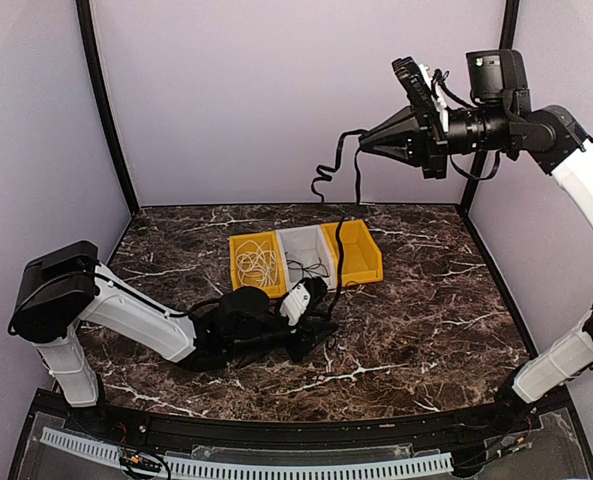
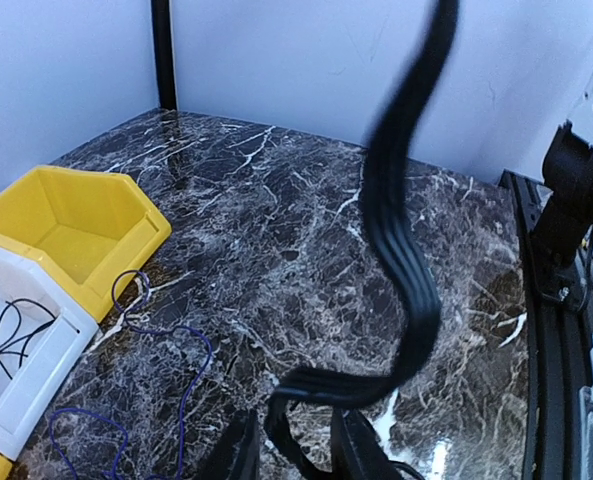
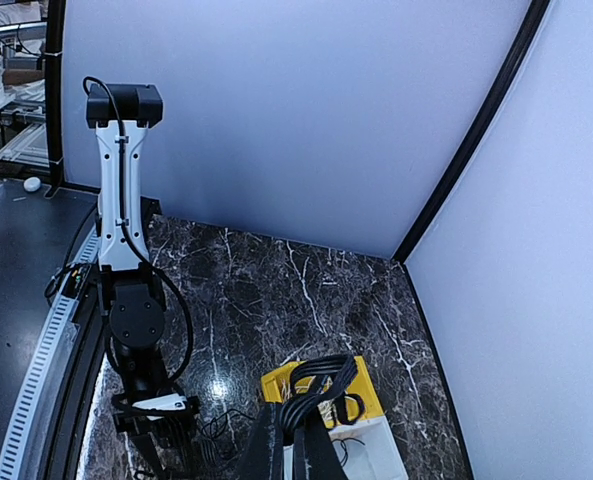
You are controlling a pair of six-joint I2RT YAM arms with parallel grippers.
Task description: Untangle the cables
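A thick black ribbed cable [image 1: 338, 250] hangs from my raised right gripper [image 1: 366, 143] down to my left gripper [image 1: 321, 330] at the table. In the right wrist view my right gripper [image 3: 294, 455] is shut on the looped cable [image 3: 326, 385]. In the left wrist view the cable [image 2: 401, 260] rises from between the fingers of my left gripper [image 2: 298, 455]; the jaws stand apart, with table showing between the cable and the right finger. A white cord [image 1: 257, 264] lies in the left yellow bin. A thin black cord [image 2: 6, 335] lies in the white bin. A thin bluish cord [image 2: 191, 370] lies on the table.
Three bins stand side by side mid-table: a yellow bin [image 1: 238, 245], a white bin [image 1: 301, 243] and another yellow bin [image 1: 368, 262]. The table is dark marble [image 1: 426, 300], with grey walls around it. Black posts stand in the corners. The right arm's base [image 2: 576, 200] is at the right.
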